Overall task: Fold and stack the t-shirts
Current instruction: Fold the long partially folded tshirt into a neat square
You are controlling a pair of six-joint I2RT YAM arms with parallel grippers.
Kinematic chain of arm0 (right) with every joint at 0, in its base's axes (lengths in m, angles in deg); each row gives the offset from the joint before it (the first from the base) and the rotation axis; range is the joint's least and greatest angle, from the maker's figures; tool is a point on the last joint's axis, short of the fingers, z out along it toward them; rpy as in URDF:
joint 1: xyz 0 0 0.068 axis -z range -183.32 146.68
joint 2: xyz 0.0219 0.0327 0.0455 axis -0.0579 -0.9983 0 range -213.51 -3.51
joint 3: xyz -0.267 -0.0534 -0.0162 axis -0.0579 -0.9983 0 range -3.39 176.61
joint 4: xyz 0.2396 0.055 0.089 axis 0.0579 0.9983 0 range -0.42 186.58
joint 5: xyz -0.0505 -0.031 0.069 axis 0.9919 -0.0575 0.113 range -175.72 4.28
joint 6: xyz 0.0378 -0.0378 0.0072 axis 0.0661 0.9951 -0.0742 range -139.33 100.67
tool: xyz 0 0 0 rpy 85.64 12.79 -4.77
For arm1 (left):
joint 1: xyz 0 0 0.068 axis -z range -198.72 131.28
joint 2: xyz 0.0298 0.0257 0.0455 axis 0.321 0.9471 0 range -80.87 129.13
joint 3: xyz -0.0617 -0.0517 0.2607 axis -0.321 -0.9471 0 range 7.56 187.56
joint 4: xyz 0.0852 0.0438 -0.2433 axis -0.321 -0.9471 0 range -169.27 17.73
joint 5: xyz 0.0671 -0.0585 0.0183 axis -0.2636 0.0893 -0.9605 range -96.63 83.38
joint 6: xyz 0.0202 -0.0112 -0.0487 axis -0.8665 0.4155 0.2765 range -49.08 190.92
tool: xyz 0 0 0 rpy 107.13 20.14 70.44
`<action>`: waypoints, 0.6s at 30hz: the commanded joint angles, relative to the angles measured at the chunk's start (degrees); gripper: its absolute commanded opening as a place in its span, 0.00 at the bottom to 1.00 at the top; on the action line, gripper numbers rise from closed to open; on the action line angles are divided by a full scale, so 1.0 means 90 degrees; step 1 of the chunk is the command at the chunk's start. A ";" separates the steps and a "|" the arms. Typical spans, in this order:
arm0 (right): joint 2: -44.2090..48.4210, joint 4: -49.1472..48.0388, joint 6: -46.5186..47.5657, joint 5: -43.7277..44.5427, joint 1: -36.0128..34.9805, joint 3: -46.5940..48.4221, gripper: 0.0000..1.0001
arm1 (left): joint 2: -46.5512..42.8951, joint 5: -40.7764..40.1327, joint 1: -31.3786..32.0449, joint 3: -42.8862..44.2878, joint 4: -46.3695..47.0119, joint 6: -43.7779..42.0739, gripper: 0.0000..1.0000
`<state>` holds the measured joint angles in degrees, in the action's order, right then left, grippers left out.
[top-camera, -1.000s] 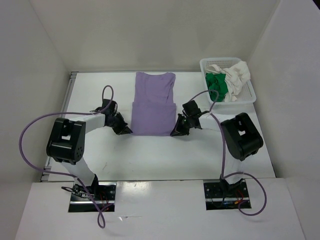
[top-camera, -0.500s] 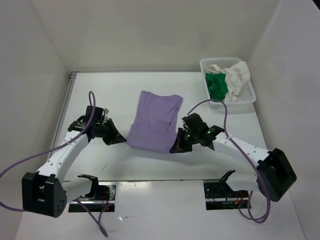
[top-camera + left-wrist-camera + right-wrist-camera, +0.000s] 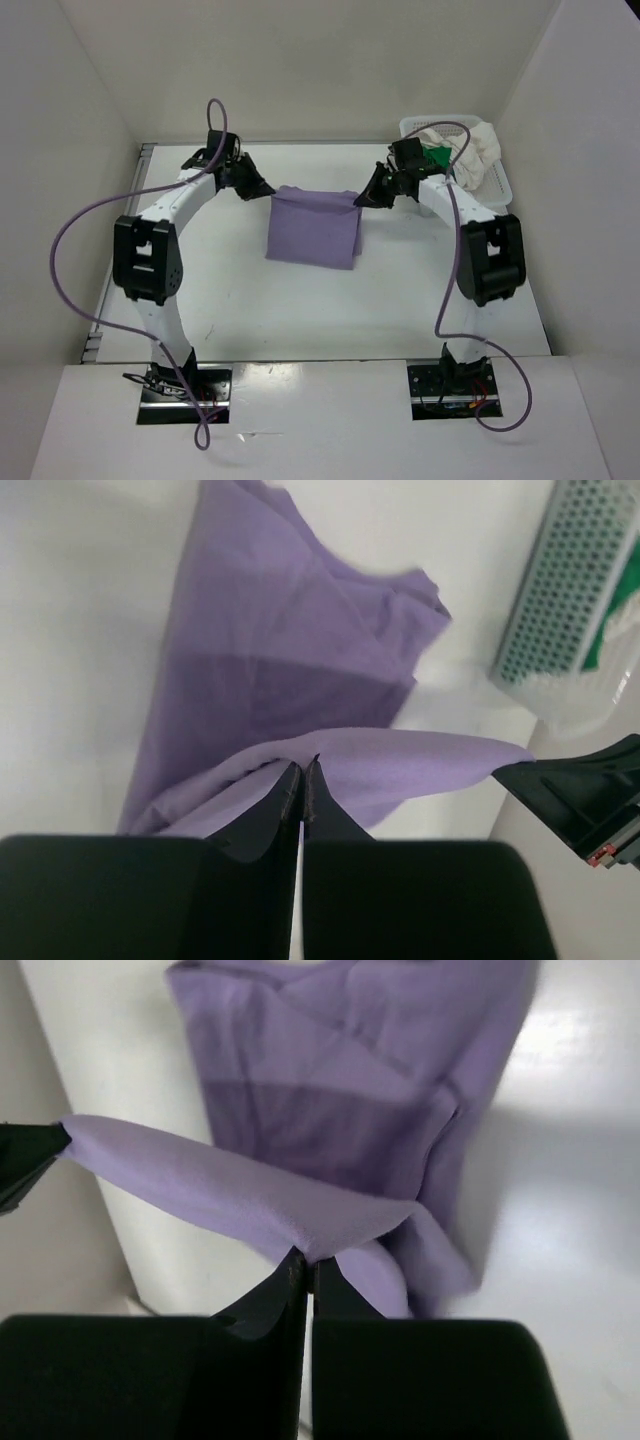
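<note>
The left gripper [image 3: 256, 188] is clenched on one corner of the lavender t-shirt [image 3: 312, 228], and the right gripper [image 3: 368, 197] pinches the opposite corner. Within the last second both have carried that edge from near to far, doubling the shirt over mid-table [image 3: 250, 300]; this fold looks nearly done. At right, the mesh basket [image 3: 503, 186] holds the green t-shirt [image 3: 437, 156] and the white t-shirt [image 3: 476, 150], crumpled and awaiting folding.

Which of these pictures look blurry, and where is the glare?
Top external: sharp, evenly lit, the purple shirt clear. Left wrist: left gripper's fingers and basket soft. Right wrist: right gripper's fingers blurred, table washed out by glare.
</note>
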<state>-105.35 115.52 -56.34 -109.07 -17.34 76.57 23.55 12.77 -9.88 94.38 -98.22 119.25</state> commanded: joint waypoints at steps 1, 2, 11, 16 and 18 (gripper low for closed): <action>-0.0936 -0.0293 0.0373 0.0047 0.0297 0.0907 0.00 | 0.0925 -0.0416 -0.0016 0.0702 0.0510 0.0126 0.00; -0.1143 -0.0381 0.0431 -0.0138 0.0298 0.1074 0.00 | 0.1256 -0.0552 -0.0016 0.1062 0.0511 0.0205 0.00; -0.2883 -0.0069 0.0265 -0.0042 0.0376 0.2990 0.26 | 0.2597 -0.0682 -0.0133 0.2550 0.0773 0.0508 0.32; -0.2543 -0.0089 0.0343 0.0241 0.0211 0.3117 0.55 | 0.1984 -0.0621 -0.0201 0.2287 0.1067 0.0392 0.57; -0.2152 -0.0089 0.0402 0.0397 0.0055 0.2758 0.61 | 0.1612 -0.0622 -0.0201 0.1577 0.1261 0.0323 0.57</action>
<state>-131.30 115.38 -54.16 -107.70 -15.11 101.20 45.19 7.42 -11.50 112.35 -90.07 123.52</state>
